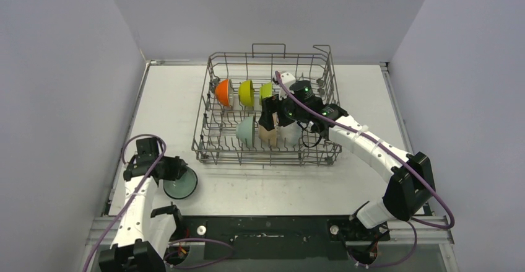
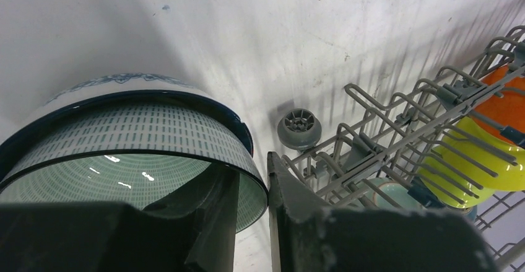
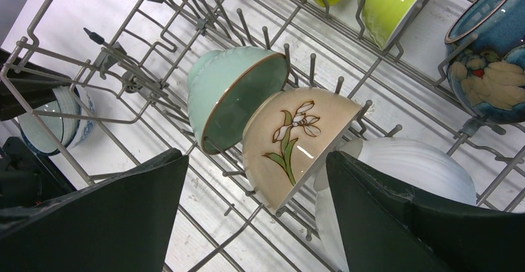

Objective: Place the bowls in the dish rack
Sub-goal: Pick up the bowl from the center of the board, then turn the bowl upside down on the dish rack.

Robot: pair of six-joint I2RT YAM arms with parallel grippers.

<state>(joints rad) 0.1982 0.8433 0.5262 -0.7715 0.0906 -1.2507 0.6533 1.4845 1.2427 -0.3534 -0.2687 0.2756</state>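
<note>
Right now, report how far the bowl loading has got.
Done: seven bowls sit in the dish rack: orange, yellow, lime, dark blue, pale green, beige, white. In hand: the left gripper pinches the rim of the green-lined bowl nested in the blue-patterned bowl on the table beside the rack; the right gripper hangs open over the near row. Left: racking those two bowls, the only ones visible outside.

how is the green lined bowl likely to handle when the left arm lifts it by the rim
The green-lined bowl looks like glazed ceramic, so it is probably rigid and fairly heavy for its size. Its glossy inside suggests it could slip or swing in the left gripper, which pinches only one wall. It would likely chip if knocked against the dish rack wires.
</note>
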